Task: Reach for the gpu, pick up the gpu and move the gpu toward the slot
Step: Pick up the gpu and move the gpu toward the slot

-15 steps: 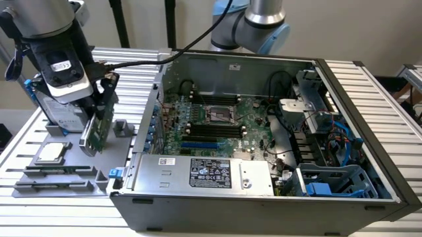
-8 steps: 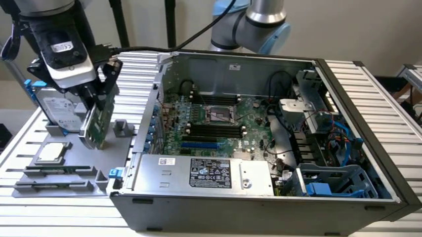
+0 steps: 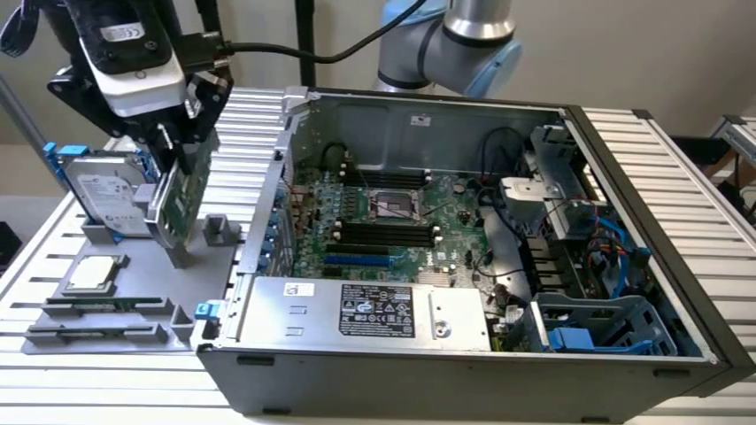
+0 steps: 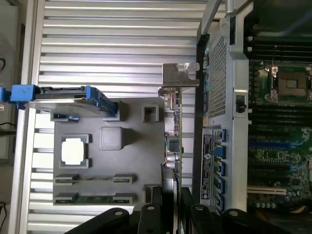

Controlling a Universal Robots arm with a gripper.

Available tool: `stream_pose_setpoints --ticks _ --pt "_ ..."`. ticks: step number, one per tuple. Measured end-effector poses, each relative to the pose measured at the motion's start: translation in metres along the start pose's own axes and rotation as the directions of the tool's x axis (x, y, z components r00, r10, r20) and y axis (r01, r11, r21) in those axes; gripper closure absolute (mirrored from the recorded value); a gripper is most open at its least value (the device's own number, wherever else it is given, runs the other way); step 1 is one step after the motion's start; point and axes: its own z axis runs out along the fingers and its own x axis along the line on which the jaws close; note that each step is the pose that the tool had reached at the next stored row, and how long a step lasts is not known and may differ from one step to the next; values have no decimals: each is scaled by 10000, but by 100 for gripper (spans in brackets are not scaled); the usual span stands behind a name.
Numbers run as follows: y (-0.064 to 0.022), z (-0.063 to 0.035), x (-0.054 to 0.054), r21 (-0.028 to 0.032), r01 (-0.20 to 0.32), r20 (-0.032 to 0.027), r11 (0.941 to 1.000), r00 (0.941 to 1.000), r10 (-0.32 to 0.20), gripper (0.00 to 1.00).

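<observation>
- The gripper hangs over the grey holder tray, at the exterior view's left, beside the open computer case.
- Its two dark fingers are closed on the upper edge of the gpu, one on each face of the card.
- The gpu stands upright on its long edge at the far right part of the tray, near the case wall but not touching it.
- I cannot tell if its lower edge sits in the tray's support or is a little above it.
- In the wrist view the card is seen edge-on, and its silver bracket is at the end away from the fingers.
- Just beside the gpu, on the exterior view's left, the hard drive with blue rails also stands upright in the tray.
- Nearer the camera in the exterior view, the square CPU chip lies flat in its pocket, and two memory sticks lie nearer again.
- Inside the case the green motherboard lies flat, well apart from the gpu.
- The tray and the case rest on a slatted metal table.
</observation>
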Motion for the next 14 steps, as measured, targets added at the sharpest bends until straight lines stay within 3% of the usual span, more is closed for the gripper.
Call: stream_pose_setpoints --ticks 4,11,14 --pt "4 -148 -110 -5 -10 -144 10000 9999 10 74" --pt "4 -297 -354 -11 -37 -530 10000 9986 36 74" --pt "4 -348 -485 -12 -46 -647 10000 9979 45 74"
